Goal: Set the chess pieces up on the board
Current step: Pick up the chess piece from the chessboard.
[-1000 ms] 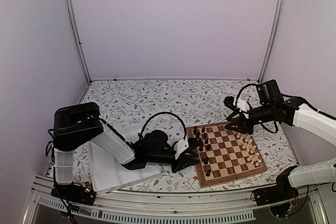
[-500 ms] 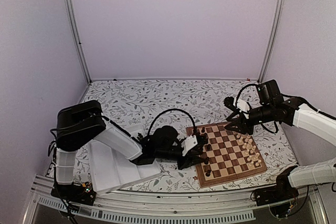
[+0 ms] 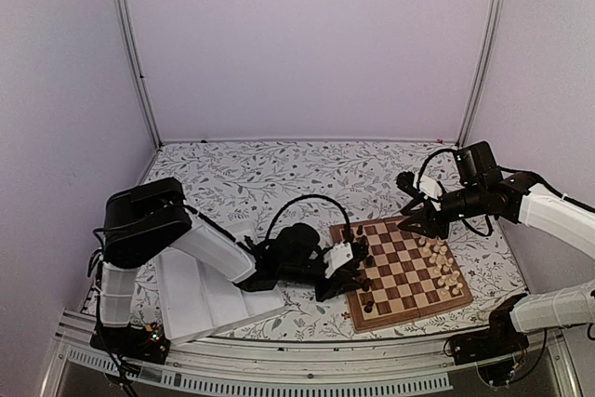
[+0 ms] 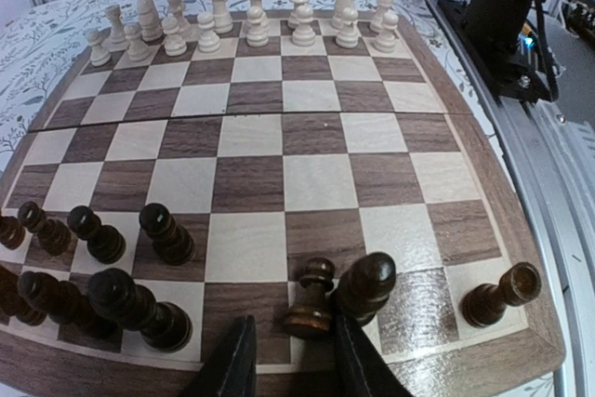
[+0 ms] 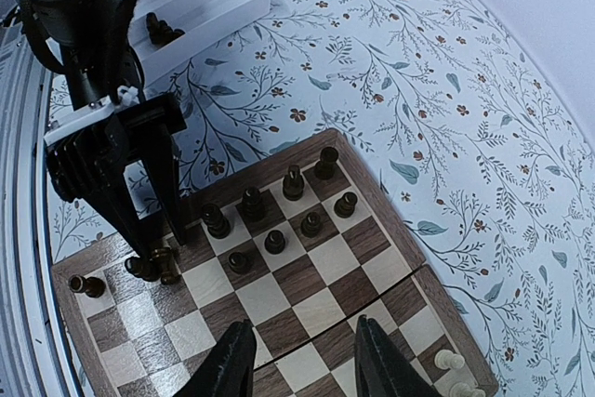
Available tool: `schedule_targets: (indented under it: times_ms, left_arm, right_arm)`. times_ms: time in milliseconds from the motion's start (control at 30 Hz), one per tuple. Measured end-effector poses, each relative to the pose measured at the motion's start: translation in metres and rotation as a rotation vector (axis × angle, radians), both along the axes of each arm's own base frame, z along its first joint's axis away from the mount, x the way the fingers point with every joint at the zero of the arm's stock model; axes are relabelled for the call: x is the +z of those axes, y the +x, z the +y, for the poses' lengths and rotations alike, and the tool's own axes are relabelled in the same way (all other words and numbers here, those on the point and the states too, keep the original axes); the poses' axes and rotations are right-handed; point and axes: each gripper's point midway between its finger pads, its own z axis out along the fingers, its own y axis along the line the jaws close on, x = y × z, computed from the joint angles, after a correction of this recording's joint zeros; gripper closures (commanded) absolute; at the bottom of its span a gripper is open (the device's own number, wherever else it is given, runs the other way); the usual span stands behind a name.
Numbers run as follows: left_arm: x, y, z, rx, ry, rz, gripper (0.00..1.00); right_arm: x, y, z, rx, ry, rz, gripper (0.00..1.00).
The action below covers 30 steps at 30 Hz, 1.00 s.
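The left gripper [image 4: 293, 337] is low at the near edge of the chessboard [image 4: 307, 127]. Its fingers are spread on the two sides of a dark pawn [image 4: 311, 297] that lies tipped over in the nearest row, and they do not seem to press it. A taller dark piece [image 4: 367, 284] stands just beside the pawn, very near the finger on that side. If the arm draws back crooked, or a finger catches the pawn's base, the taller piece could fall and knock the other dark pieces [image 4: 102, 276] close by. The right gripper [image 5: 302, 355] hovers above the board, also spread and empty. The cream pieces [image 4: 251, 20] are lined up on the far side.
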Motion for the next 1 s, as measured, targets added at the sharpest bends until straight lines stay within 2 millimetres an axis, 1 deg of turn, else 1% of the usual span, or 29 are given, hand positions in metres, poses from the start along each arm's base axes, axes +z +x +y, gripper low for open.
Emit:
schedule_targets:
  times_ms: [200, 367, 533, 767, 900, 1000]
  left_arm:
    - [-0.001, 0.002, -0.002, -0.003, 0.010, -0.008, 0.77]
    - [-0.001, 0.003, -0.001, -0.003, 0.011, -0.010, 0.79]
    - [0.000, 0.002, 0.007, 0.005, 0.019, -0.008, 0.81]
    - [0.000, 0.007, 0.019, 0.032, 0.029, -0.009, 0.80]
    - [0.000, 0.006, 0.024, 0.040, 0.032, -0.006, 0.78]
    - [0.003, 0.005, 0.032, 0.056, 0.034, -0.006, 0.76]
  right_arm:
    - [0.000, 0.000, 0.000, 0.000, 0.000, 0.000, 0.61]
    - [0.000, 0.000, 0.000, 0.001, 0.000, 0.001, 0.61]
    - [-0.001, 0.000, 0.000, 0.001, -0.001, 0.005, 0.61]
    - [-0.008, -0.002, 0.002, 0.020, -0.009, 0.028, 0.63]
    - [-0.020, -0.009, 0.007, 0.066, -0.040, 0.037, 0.68]
    - [-0.042, -0.024, 0.017, 0.127, -0.099, 0.068, 0.70]
